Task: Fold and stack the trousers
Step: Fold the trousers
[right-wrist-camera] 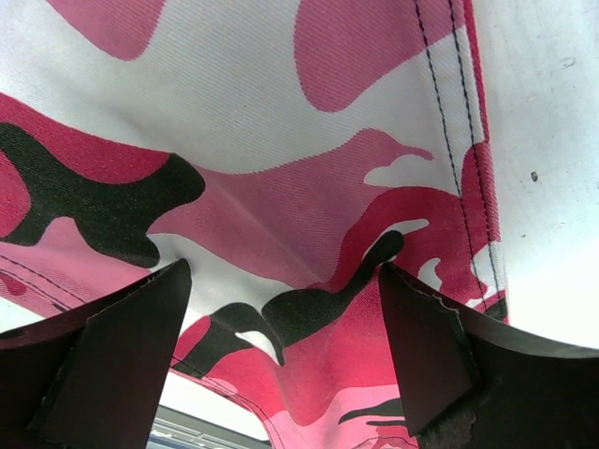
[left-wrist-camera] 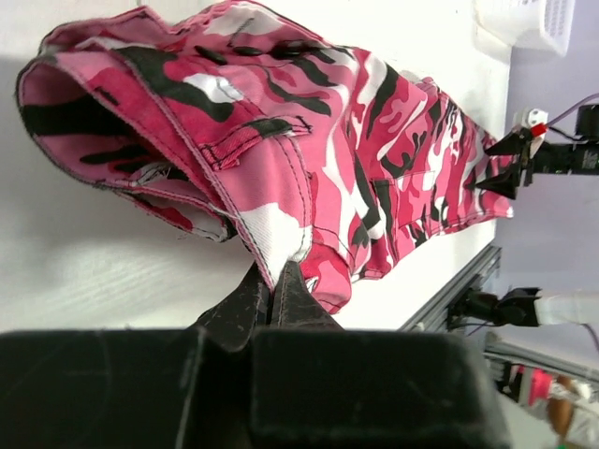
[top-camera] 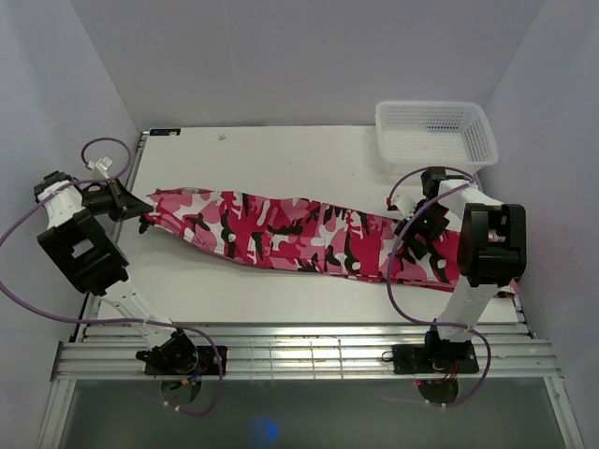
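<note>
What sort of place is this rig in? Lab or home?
Looks like a lab robot cell, not a home: bare white walls boxing in a white table, aluminium rails along its near edge, trousers and a mesh basket on it.

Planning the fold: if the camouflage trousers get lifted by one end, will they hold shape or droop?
Probably droop: the trousers lie limp and creased. Lifted at the end pinched by the left end effector, the rest would likely sag and drag. The woven cloth probably isn't slippery.
</note>
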{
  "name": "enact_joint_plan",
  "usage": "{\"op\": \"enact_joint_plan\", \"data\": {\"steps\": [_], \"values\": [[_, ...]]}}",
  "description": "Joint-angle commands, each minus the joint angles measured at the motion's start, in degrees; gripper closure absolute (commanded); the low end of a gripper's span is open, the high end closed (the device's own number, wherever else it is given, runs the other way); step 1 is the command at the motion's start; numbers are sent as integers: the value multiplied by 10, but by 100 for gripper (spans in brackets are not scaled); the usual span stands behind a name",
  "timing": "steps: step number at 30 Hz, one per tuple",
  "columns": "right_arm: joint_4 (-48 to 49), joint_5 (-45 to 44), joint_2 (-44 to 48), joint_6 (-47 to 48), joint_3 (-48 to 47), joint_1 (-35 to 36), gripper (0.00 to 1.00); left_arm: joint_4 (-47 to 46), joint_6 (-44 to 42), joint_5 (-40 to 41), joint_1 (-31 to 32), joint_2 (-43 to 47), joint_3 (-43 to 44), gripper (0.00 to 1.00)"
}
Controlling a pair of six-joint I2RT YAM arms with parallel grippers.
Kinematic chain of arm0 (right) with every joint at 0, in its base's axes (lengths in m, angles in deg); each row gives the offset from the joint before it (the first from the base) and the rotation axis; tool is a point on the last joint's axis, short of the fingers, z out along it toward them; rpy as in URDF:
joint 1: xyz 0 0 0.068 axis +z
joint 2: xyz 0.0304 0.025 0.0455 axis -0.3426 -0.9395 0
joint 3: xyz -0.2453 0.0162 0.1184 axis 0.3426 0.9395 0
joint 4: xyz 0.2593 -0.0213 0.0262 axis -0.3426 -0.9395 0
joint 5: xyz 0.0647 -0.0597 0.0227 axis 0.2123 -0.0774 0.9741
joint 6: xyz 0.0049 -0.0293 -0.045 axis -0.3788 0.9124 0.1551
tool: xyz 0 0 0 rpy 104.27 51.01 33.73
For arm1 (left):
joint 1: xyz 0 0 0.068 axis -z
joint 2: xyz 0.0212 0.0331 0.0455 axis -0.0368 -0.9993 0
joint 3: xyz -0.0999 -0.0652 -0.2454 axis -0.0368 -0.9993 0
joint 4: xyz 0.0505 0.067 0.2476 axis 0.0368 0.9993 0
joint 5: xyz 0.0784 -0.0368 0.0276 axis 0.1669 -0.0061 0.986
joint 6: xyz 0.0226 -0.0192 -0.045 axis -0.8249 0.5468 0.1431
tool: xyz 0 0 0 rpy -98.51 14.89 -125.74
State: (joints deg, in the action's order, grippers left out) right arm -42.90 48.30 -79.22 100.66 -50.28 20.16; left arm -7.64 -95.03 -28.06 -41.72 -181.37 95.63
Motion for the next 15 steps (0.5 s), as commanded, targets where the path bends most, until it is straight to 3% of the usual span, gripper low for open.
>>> {"op": "enact_joint_plan", "data": {"steps": [1, 6, 11, 15], "values": [[34, 11, -43, 13, 22, -3, 13, -36, -8, -20, 37, 19, 45, 100], [23, 12, -43, 15, 12, -1, 14, -84, 77, 43, 53, 3, 88, 100], [13, 13, -44, 17, 0, -1, 14, -13, 115, 165, 52, -39, 138, 100], [11, 12, -43, 23, 1, -2, 16, -8, 119, 168, 52, -24, 135, 100]]}}
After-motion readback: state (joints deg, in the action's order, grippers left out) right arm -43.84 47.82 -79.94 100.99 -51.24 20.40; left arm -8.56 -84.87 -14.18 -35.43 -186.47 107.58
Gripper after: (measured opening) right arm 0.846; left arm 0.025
